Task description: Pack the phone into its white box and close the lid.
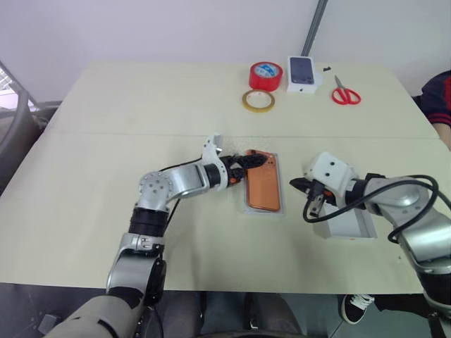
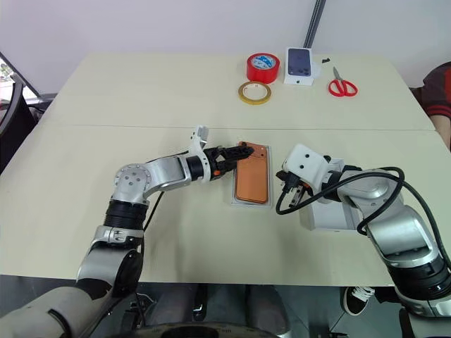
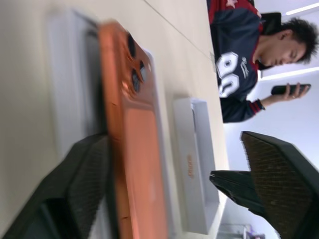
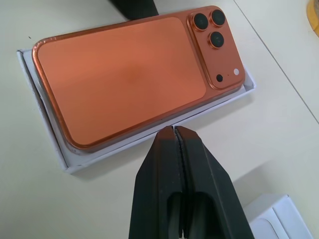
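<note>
The copper-orange phone (image 1: pixel 262 187) lies camera side up in the white box (image 4: pixel 49 140), a little askew to its walls. My left gripper (image 1: pixel 256 160) is at the phone's far corner by the camera cluster. It is open wide, with one finger (image 3: pixel 75 189) against the phone's edge and the other finger (image 3: pixel 279 184) well apart. My right gripper (image 4: pixel 174 129) is shut on nothing, its tip just beside the box's long right wall. The lid (image 1: pixel 350 226) lies on the table to the right, partly under my right arm.
At the table's far edge are a red tape roll (image 1: pixel 266 74), a yellow tape ring (image 1: pixel 258 101), a small white box with a phone picture (image 1: pixel 303 74) and red scissors (image 1: pixel 345 93). A person (image 1: pixel 438 98) sits at the right side.
</note>
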### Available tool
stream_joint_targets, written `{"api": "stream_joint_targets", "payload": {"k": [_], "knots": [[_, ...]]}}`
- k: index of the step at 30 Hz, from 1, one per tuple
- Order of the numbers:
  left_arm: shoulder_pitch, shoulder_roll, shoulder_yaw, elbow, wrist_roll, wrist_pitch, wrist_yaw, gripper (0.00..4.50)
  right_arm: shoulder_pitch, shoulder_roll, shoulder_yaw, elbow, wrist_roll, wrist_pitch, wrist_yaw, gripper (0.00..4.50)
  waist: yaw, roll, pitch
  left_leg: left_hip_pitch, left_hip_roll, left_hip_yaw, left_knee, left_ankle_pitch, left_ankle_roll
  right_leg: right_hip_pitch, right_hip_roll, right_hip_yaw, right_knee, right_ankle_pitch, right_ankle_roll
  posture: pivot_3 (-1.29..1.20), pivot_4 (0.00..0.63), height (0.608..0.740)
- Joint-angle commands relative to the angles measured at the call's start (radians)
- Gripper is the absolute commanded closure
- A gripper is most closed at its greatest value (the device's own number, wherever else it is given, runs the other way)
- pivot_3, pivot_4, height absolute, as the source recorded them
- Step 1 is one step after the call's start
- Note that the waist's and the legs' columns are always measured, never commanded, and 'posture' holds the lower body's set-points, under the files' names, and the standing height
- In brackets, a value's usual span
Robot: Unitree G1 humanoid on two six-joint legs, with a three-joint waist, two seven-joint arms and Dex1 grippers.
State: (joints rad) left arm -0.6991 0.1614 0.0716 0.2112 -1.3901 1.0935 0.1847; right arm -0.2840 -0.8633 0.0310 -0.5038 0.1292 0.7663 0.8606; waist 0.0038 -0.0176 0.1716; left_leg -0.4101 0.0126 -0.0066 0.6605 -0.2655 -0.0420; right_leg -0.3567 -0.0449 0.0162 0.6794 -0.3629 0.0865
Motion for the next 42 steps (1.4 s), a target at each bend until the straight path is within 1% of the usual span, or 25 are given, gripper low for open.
{"api": "stream_joint_targets", "payload": {"k": [1,3,5,7,9,10,11,12,13,16,19,21,26,29,31,32,36,42], "knots": [[0.004,0.078,0.058,-0.158,-0.012,0.049,-0.019,0.2,-0.039,-0.026,0.004,0.022,-0.031,-0.009,-0.029,4.5,-0.002,0.0,0.0,0.0,0.0,0.0,0.0,0.0,0.0,0.0,0.0,0.0,0.0,0.0,0.0,0.0,0.15,0.74],[0.02,0.122,0.048,-0.203,0.024,0.064,-0.044,0.2,-0.052,-0.026,0.027,0.043,-0.041,-0.01,-0.038,4.5,0.001,0.0,0.0,0.0,0.0,0.0,0.0,0.0,-0.001,0.0,0.0,0.0,0.0,0.0,0.0,0.0,0.15,0.74],[0.041,0.178,0.004,-0.255,0.123,0.055,-0.097,0.74,-0.066,-0.024,0.055,0.059,-0.056,-0.006,-0.046,4.5,0.003,0.0,0.0,0.0,0.0,0.0,0.0,0.0,-0.001,0.0,0.0,0.0,0.0,0.0,0.0,0.0,0.15,0.74],[0.059,0.216,-0.039,-0.289,0.212,0.032,-0.154,1.54,-0.081,-0.022,0.08,0.075,-0.071,0.005,-0.056,4.5,0.006,0.0,0.0,0.0,0.0,0.0,0.0,0.0,-0.001,0.0,0.0,0.0,0.0,0.0,0.0,0.0,0.15,0.74],[0.066,0.237,-0.092,-0.296,0.308,0.002,-0.209,2.6,-0.096,-0.019,0.112,0.094,-0.088,0.006,-0.065,4.5,0.008,0.0,0.0,0.0,-0.001,0.0,0.0,0.0,-0.001,0.0,-0.001,0.0,0.0,0.0,0.0,0.0,0.15,0.74],[0.064,0.25,-0.138,-0.298,0.369,-0.022,-0.248,3.11,-0.104,-0.015,0.134,0.104,-0.101,0.005,-0.07,4.5,0.009,0.0,0.0,0.0,-0.001,0.0,0.0,0.0,-0.001,0.0,-0.001,0.0,0.0,0.0,0.0,0.0,0.15,0.74],[0.058,0.263,-0.196,-0.303,0.44,-0.051,-0.289,3.73,-0.111,-0.01,0.159,0.112,-0.119,0.001,-0.077,4.5,0.008,0.0,0.0,0.0,-0.001,0.0,0.0,0.0,-0.001,0.0,-0.001,0.0,0.0,0.0,0.0,0.0,0.15,0.74],[0.05,0.275,-0.254,-0.304,0.507,-0.077,-0.327,4.15,-0.118,-0.003,0.18,0.119,-0.132,0.0,-0.084,4.5,0.008,0.0,0.0,0.0,-0.001,0.0,0.0,0.0,-0.001,0.0,-0.001,0.0,0.0,0.0,0.0,0.0,0.15,0.74],[0.039,0.287,-0.32,-0.301,0.578,-0.103,-0.365,4.43,-0.126,0.004,0.2,0.125,-0.147,0.005,-0.094,4.5,0.007,0.0,0.0,0.0,-0.001,0.0,0.0,0.0,-0.001,0.0,-0.001,0.0,0.0,0.0,0.0,0.0,0.15,0.74],[0.002,0.291,-0.478,-0.266,0.758,-0.19,-0.475,4.43,-0.147,0.024,0.249,0.138,-0.18,0.014,-0.105,4.5,0.007,0.0,0.0,0.0,-0.001,0.0,-0.001,0.0,-0.001,0.0,0.0,0.0,0.0,0.0,0.0,0.0,0.15,0.74],[-0.029,0.253,-0.546,-0.213,0.857,-0.248,-0.559,4.43,-0.157,0.036,0.282,0.152,-0.202,0.005,-0.106,4.5,0.007,0.001,0.0,0.0,-0.001,0.0,-0.001,0.0,0.0,0.0,0.0,0.0,0.0,0.0,0.0,0.0,0.15,0.74],[-0.043,0.219,-0.556,-0.184,0.892,-0.267,-0.604,4.43,-0.159,0.044,0.294,0.159,-0.21,0.001,-0.105,4.5,0.007,0.001,0.0,0.0,-0.001,0.0,-0.001,0.0,0.0,0.0,0.0,0.0,0.0,0.0,0.0,0.0,0.15,0.74],[-0.065,0.165,-0.6,-0.171,0.952,-0.273,-0.742,4.43,-0.146,0.037,0.293,0.111,-0.203,0.015,-0.079,4.5,0.007,0.001,0.0,0.0,-0.001,0.0,-0.001,0.0,0.0,-0.001,0.0,0.0,0.0,0.0,0.0,0.0,0.15,0.74],[-0.062,0.14,-0.628,-0.197,0.969,-0.252,-0.814,4.43,-0.107,0.004,0.275,0.049,-0.19,0.035,-0.055,4.5,0.01,0.001,0.0,-0.001,-0.001,0.0,0.0,0.0,0.001,0.0,0.0,0.0,0.0,0.0,0.0,0.0,0.15,0.74],[-0.058,0.125,-0.641,-0.212,0.983,-0.238,-0.841,4.43,-0.079,-0.017,0.263,0.009,-0.183,0.05,-0.044,4.5,0.011,0.001,0.0,-0.001,-0.001,0.0,0.0,-0.001,0.001,0.0,-0.001,0.0,0.0,0.0,0.0,0.0,0.15,0.74],[-0.055,0.119,-0.648,-0.223,0.987,-0.233,-0.855,4.43,-0.061,-0.028,0.254,-0.014,-0.178,0.06,-0.038,4.5,0.01,0.001,0.0,-0.001,-0.001,0.0,0.0,-0.003,0.006,0.0,-0.001,0.0,0.0,0.0,0.0,0.0,0.15,0.74],[-0.04,0.079,-0.67,-0.263,0.998,-0.198,-0.888,4.43,0.052,-0.09,0.191,-0.125,-0.16,0.11,-0.021,4.5,0.011,0.001,0.0,-0.002,-0.001,-0.001,0.001,-0.004,0.008,0.0,-0.001,0.0,0.0,0.0,0.0,0.0,0.15,0.74],[-0.012,0.066,-0.687,-0.319,1.01,-0.152,-0.92,4.43,0.163,-0.134,0.116,-0.217,-0.141,0.164,-0.016,4.5,0.008,0.002,0.0,-0.001,-0.001,-0.001,0.001,-0.005,0.008,0.0,0.0,0.0,0.0,0.0,0.0,0.0,0.15,0.74]]}}
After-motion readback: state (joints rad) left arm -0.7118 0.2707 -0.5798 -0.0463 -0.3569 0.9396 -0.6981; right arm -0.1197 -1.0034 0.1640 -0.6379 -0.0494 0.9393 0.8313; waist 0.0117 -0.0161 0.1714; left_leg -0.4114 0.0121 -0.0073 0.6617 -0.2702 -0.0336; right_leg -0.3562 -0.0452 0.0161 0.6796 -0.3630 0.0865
